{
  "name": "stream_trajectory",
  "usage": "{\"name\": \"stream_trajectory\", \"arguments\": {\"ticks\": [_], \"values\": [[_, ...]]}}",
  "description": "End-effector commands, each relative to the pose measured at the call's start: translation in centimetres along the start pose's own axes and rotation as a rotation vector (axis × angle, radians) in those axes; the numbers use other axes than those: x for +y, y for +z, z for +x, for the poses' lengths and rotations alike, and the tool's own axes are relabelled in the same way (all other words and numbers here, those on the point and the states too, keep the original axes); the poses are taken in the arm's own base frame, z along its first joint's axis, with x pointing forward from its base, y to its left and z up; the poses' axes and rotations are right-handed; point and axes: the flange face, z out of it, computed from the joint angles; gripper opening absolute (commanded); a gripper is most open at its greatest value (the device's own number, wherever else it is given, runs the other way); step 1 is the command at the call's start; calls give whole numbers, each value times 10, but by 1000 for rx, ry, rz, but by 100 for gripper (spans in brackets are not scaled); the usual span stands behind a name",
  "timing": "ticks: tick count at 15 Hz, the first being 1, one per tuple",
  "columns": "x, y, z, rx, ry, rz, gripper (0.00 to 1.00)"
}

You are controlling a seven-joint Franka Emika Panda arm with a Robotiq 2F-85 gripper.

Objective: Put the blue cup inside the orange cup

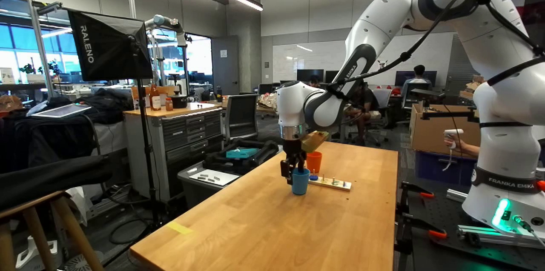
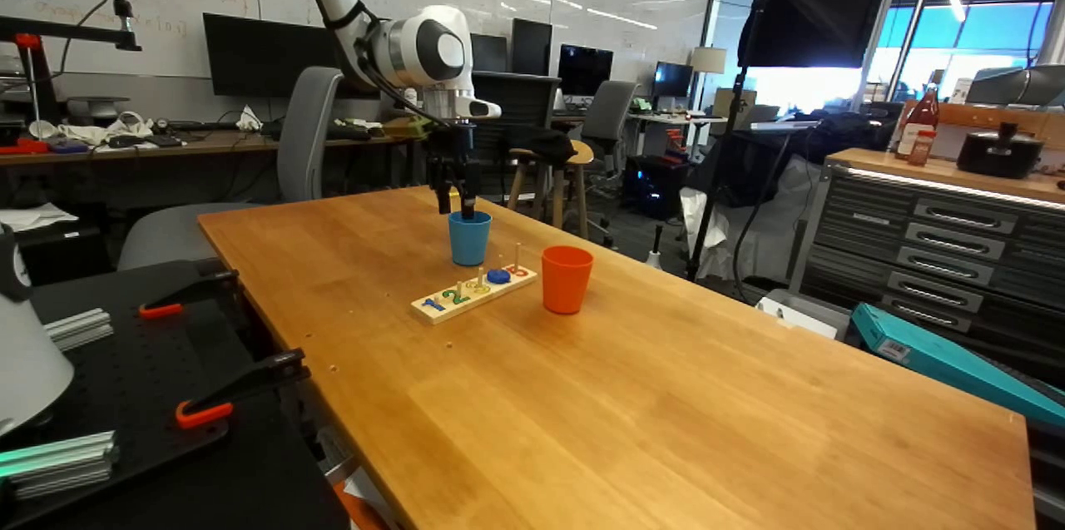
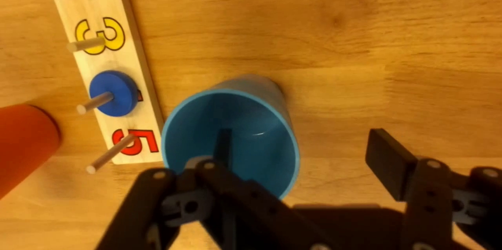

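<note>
1. Wrist view: my gripper (image 3: 302, 150) is spread, one finger inside the blue cup (image 3: 257, 122), the other outside, to its right.
2. Blue cup upright on the table (image 3: 411, 65), just beside the peg board (image 3: 102, 62).
3. In an exterior view: orange cup (image 2: 567, 280) upright, right of the board, nearer than the blue cup.

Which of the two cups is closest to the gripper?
The blue cup: one finger of the open gripper is at its mouth, the other outside its wall. The orange cup stands apart, across the peg board.
</note>
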Motion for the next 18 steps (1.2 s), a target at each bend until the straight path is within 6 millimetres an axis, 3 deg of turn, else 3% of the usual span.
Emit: {"name": "stream_trajectory", "arguments": {"ticks": [1,8,11,13,18], "values": [[-2,12,7,8,23,5,56],[-3,20,7,1,23,5,4],[-1,14,13,13,25,9,0],[0,8,19,22,33,11,4],[16,-22,52,81,72,-4,4]]}}
